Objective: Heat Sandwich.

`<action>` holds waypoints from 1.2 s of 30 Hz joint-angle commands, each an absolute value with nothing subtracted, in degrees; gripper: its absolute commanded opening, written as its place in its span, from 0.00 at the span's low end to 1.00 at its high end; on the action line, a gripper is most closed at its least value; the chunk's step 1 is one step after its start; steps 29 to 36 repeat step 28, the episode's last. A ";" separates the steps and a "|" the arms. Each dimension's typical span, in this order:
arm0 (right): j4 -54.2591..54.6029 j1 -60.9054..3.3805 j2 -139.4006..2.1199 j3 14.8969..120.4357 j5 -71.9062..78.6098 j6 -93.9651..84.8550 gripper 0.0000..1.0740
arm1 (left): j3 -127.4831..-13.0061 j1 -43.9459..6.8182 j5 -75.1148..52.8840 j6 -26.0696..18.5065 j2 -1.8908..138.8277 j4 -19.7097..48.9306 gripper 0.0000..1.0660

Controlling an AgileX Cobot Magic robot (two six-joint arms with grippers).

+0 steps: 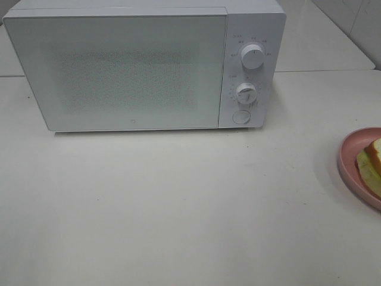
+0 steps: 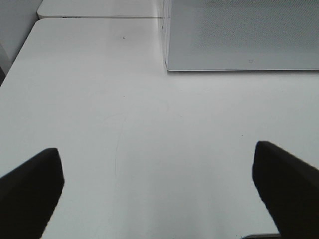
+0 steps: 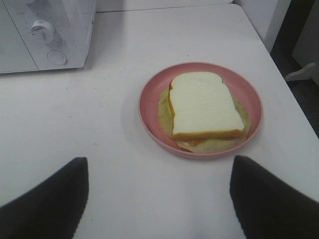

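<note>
White table (image 1: 178,208), tiled wall (image 1: 357,18)

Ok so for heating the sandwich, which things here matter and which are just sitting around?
Part of the job:
sandwich
pink plate under it
microwave, door shut
right gripper, open, empty
left gripper, open, empty

Just there:
white table; nothing else is lying about

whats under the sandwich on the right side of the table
The sandwich lies on a round pink plate, with a yellow-green layer sticking out beneath the bread. The middle of the plate is covered, so anything else there cannot be seen.
</note>
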State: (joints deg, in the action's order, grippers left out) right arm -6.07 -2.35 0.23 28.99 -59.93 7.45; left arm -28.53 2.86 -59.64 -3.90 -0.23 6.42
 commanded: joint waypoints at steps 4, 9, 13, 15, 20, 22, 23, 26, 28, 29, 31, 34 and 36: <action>-6.36 -1.95 1.20 28.99 -59.53 6.42 0.70 | -28.30 3.09 -59.42 -3.72 -1.72 6.47 0.92; -6.36 -1.95 1.20 28.99 -59.53 6.42 0.70 | -28.30 3.09 -59.42 -3.72 -1.72 6.47 0.92; -6.36 -1.95 1.20 28.99 -59.53 6.42 0.70 | -28.30 3.09 -59.42 -3.72 -1.72 6.47 0.92; -6.36 -1.95 1.20 28.99 -59.53 6.42 0.70 | -28.30 3.09 -59.42 -3.72 -1.72 6.47 0.92; -6.36 -1.95 1.20 28.99 -59.53 6.42 0.70 | -28.30 3.09 -59.42 -3.72 -1.72 6.47 0.92; -6.36 -1.95 1.20 28.99 -59.53 6.42 0.70 | -28.30 3.09 -59.42 -3.72 -1.72 6.47 0.92; -6.36 -1.95 1.20 28.99 -59.53 6.42 0.70 | -28.30 3.09 -59.42 -3.72 -1.72 6.47 0.92; -6.36 -1.95 1.20 28.99 -59.53 6.42 0.70 | -28.30 3.09 -59.42 -3.72 -1.72 6.47 0.92; -6.36 -1.95 1.20 28.99 -59.53 6.42 0.70 | -28.30 3.09 -59.42 -3.72 -1.72 6.47 0.92; -6.36 -1.95 1.20 28.99 -59.53 6.42 0.70 | -28.30 3.09 -59.42 -3.72 -1.72 6.47 0.92; -6.36 -1.95 1.20 28.99 -59.53 6.42 0.70 | -28.30 3.09 -59.42 -3.72 -1.72 6.47 0.92; -6.36 -1.95 1.20 28.99 -59.53 6.42 0.70 | -28.30 3.09 -59.42 -3.72 -1.72 6.47 0.92; -6.36 -1.95 1.20 28.99 -59.53 6.42 0.70 | -28.30 3.09 -59.42 -3.72 -1.72 6.47 0.92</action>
